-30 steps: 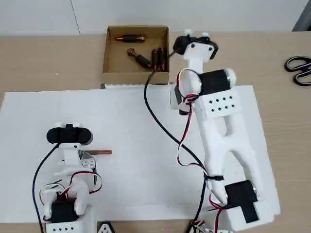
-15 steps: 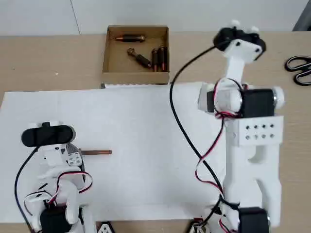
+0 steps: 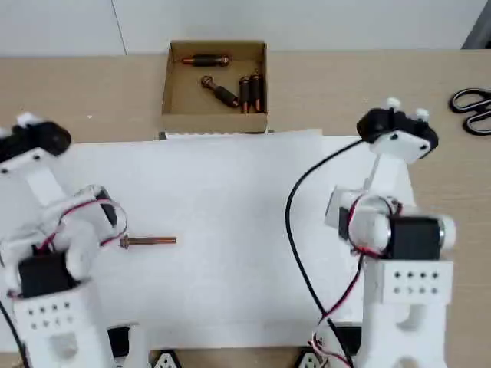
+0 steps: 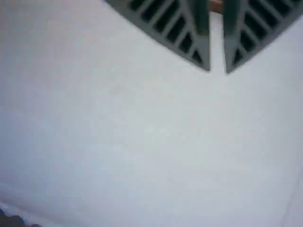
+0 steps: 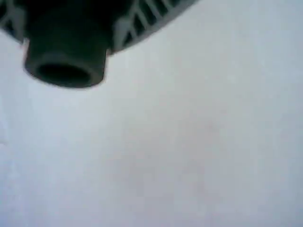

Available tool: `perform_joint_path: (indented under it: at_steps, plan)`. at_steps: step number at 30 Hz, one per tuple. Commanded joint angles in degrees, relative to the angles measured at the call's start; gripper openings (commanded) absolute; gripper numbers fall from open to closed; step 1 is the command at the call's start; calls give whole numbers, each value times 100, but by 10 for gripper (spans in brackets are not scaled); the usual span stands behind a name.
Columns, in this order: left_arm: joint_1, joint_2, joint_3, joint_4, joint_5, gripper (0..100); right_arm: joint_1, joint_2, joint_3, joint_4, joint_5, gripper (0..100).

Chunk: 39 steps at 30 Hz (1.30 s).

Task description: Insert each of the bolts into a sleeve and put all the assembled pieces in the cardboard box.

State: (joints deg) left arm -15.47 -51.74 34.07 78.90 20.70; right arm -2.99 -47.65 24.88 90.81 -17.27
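A copper bolt (image 3: 149, 241) lies loose on the white sheet (image 3: 230, 199), just to the right of the left arm (image 3: 69, 230). The left gripper (image 4: 218, 68) hovers over bare sheet, its ribbed fingers (image 4: 189, 33) nearly touching with nothing between them. A dark hollow sleeve (image 5: 66, 56) is clamped in the right gripper, its open end hanging over the white sheet. The right arm (image 3: 391, 222) stands folded at the sheet's right side. The cardboard box (image 3: 176, 92) at the back holds several assembled pieces (image 3: 247, 92).
Black scissors (image 3: 472, 103) lie on the wooden table at the far right. A black cable (image 3: 295, 230) loops from the right arm across the sheet. The sheet's edge runs just in front of the box.
The right arm has pulled back from the box's right edge to the sheet's right side. The left arm has drawn away leftward from the bolt, which stayed where it was.
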Motion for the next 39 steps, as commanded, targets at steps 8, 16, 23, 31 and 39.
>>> perform_joint_path:
  at_steps: [8, 16, 23, 31, 39]
  plan:
    - [18, 1398, -954, 853, 3068, 7, 66, -1982, 1433, -154, 35, 3]
    - [26, 2567, -989, 1029, 4053, 8, 66, -2853, 2145, -154, 18, 3]
    - [308, 3578, -1121, 1020, 4053, 8, 66, -3310, 2602, -347, 9, 3]
    - [914, 4149, -1288, 1029, 4053, 95, 66, -3574, 2690, -391, 9, 3]
    - [835, 4809, -1288, 1046, 4044, 115, 66, -3582, 2708, -391, 35, 3]
